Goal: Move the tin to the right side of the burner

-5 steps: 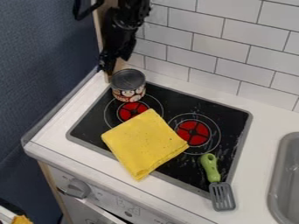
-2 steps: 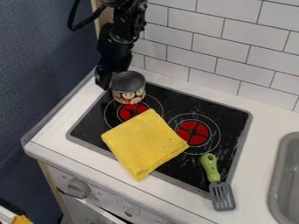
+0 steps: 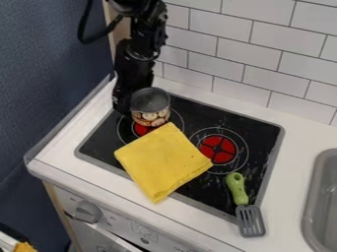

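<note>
One green-handled spatula [image 3: 237,189], its blade past the stovetop's [image 3: 258,170] near right corner, on the surface [image 3: 296,162]. One yellow cloth [image 3: 163,161], folded, across the stovetop's near edge. One tin [image 3: 151,107], upright, near the stovetop's far left corner, over the back of the left burner [image 3: 141,129]. One black hand [image 3: 123,102], close against the tin's left side; whether it was apart or clamped could not be told.
</note>
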`<state>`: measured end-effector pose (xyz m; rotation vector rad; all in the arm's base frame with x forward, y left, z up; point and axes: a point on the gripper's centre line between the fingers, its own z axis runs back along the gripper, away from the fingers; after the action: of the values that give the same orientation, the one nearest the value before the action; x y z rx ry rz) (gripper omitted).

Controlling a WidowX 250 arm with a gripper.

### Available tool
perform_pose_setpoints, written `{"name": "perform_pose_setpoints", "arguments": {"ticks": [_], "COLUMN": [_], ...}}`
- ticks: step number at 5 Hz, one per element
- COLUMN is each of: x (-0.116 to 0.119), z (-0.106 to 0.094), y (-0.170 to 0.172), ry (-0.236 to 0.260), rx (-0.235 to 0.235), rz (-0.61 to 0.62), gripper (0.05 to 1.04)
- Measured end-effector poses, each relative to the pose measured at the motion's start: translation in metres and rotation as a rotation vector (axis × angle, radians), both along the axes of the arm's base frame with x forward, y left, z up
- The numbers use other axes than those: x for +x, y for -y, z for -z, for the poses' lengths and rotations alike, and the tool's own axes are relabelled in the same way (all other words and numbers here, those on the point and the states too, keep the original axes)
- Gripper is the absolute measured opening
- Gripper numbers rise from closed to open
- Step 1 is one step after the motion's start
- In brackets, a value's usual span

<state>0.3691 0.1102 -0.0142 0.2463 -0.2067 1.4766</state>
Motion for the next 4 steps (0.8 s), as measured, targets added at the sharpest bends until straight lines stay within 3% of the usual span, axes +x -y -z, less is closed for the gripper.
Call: {"name": "perform_pose_setpoints", "arguments": {"ticks": [2,4], "x": [-0.003,0.0], "z": [-0.003,-0.003], "y": [0.053,0.117], "ry": [0.01,0.031], "rx": [-0.102,-0.165], "rz": [-0.028,0.018], "gripper": [1.001,1.001]}}
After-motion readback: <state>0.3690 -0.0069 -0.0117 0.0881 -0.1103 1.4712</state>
